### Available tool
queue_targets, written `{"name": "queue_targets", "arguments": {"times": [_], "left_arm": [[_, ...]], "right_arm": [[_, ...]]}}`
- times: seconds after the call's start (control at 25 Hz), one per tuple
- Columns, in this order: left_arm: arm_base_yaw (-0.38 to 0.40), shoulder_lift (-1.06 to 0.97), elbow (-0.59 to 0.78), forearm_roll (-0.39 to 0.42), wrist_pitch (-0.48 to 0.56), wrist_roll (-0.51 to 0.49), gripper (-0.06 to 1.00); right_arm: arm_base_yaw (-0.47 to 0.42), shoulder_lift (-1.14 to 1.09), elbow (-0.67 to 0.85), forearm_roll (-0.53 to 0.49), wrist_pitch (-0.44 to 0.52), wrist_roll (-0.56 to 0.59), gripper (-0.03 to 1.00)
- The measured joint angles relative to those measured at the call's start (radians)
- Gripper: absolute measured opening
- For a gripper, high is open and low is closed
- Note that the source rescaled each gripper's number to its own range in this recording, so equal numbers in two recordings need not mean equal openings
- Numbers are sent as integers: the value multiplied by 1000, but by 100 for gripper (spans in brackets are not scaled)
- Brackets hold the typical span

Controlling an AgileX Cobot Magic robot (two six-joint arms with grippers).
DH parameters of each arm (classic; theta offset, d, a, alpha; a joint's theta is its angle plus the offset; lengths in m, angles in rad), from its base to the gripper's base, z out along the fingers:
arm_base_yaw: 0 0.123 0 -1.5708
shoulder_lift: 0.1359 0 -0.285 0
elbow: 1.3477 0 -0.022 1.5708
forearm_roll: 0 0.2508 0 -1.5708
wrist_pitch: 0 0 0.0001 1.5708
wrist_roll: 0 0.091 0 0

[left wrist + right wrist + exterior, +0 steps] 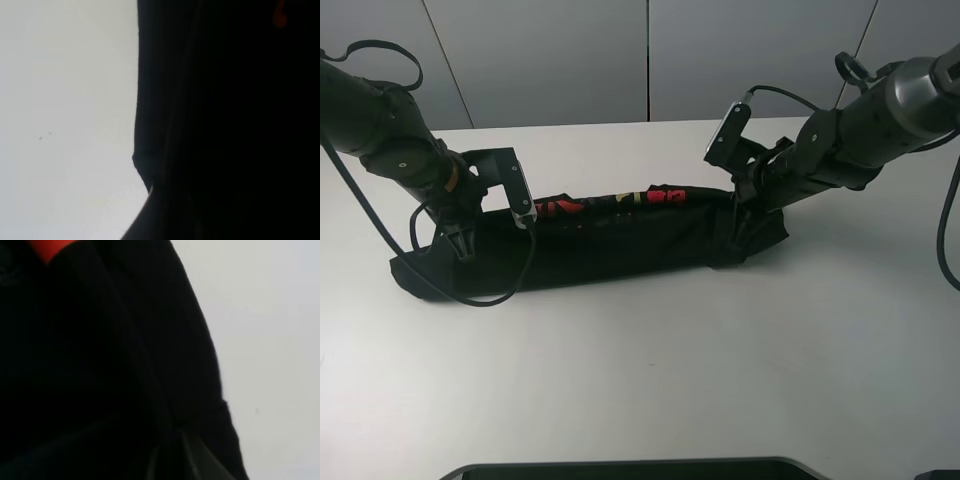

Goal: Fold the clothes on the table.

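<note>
- Grey wall panels [535, 60] stand across the back of where I work, parted by thin upright seams.
- A flat dark thing with rounded corners [630, 469] lies at the near edge, cut off; I cannot tell what it is.

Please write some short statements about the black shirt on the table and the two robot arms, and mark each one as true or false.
1. The T-shirt lies as a long, narrow band across the table. True.
2. The left pincer is down at the band's left end and the right pincer at its right end. True.
3. The coloured print is fully hidden. False: red and yellow characters show along the band's far edge.
4. The shirt hangs over the table's near edge. False: it lies wholly on the table, with bare white tabletop between it and that edge.
</note>
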Motion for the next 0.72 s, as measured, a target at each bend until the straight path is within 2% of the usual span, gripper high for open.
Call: {"name": "queue_targets", "arguments": {"times": [0.04,0.12,0.2,0.24,0.32,0.36,0.56,0.72], "left_arm": [[0,0,0,0,0,0,12],[0,0,0,0,0,0,29],[0,-4,0,0,0,0,55],[0,-6,0,0,0,-4,66],[0,-21,0,0,2,-14,90],[0,-29,0,0,4,-21,96],[0,-109,0,0,46,-39,100],[-16,-203,0,-39,81,-115,100]], "right_arm": [[0,0,0,0,-11,0,24],[0,-5,0,0,-34,0,53],[0,-26,0,5,-44,0,84],[0,-39,0,17,-44,0,93],[0,-84,0,25,-40,2,99],[0,-114,0,27,-38,2,99],[0,-280,0,45,-22,2,100],[0,-400,0,156,46,0,100]]}}
